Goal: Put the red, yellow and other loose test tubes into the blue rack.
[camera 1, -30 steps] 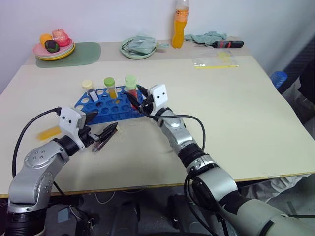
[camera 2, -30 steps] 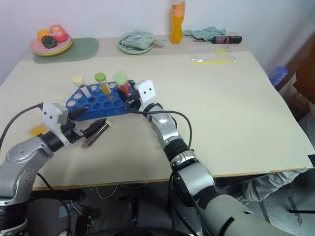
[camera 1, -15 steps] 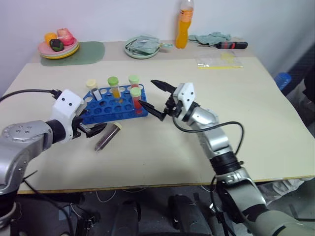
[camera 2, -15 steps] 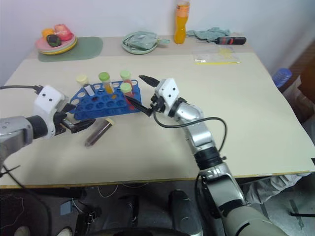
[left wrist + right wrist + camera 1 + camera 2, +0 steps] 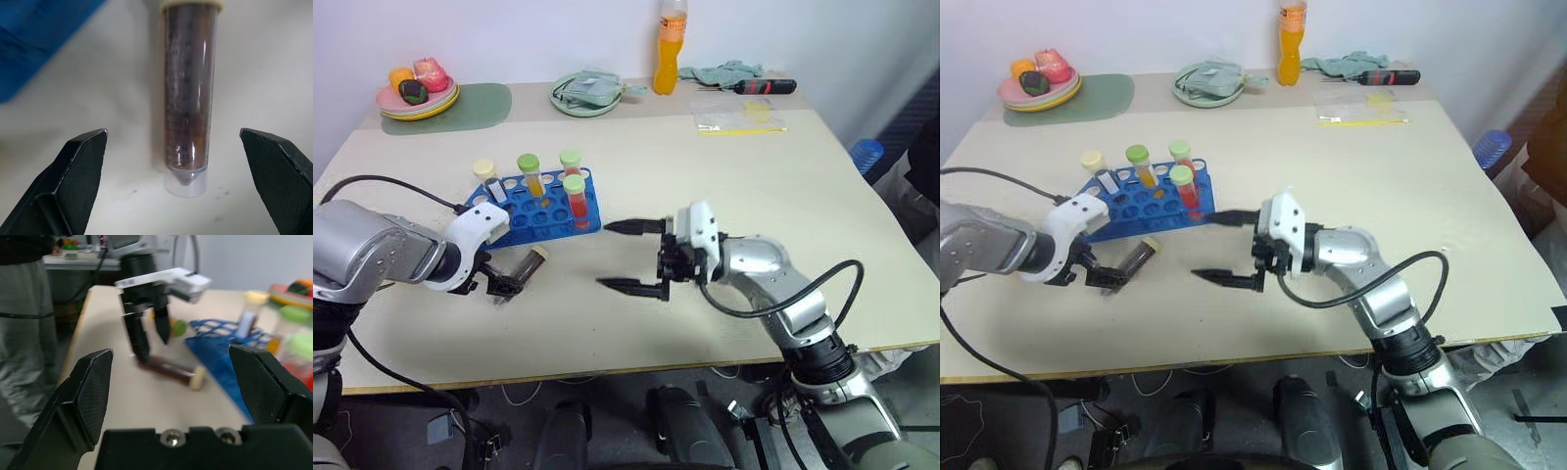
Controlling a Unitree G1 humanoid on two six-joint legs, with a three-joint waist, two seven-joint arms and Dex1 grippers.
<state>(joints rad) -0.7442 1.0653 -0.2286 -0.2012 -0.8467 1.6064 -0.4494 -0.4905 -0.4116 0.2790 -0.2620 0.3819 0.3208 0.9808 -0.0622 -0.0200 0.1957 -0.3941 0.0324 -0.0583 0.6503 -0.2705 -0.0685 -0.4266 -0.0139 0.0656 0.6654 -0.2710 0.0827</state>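
While both grippers gape empty, dark-brown tube (image 5: pixel 188 98), cream cap, lying beside blue rack (image 5: pixel 536 210).

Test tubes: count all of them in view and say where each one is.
6. Four stand upright in the blue rack: cream-capped, green-capped yellow, green-capped at the back, green-capped red. A dark one and a green-capped yellow one lie loose on the table.

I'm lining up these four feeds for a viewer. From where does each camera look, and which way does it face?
Left eye: on the head, looking forward and down at the table; both arms show.
Right eye: beside it, same scene.
Left wrist: looks down between open fingers at the dark tube.
Right wrist: looks across the table between open fingers at the left gripper.
Shared: the dark tube and blue rack appear in all.
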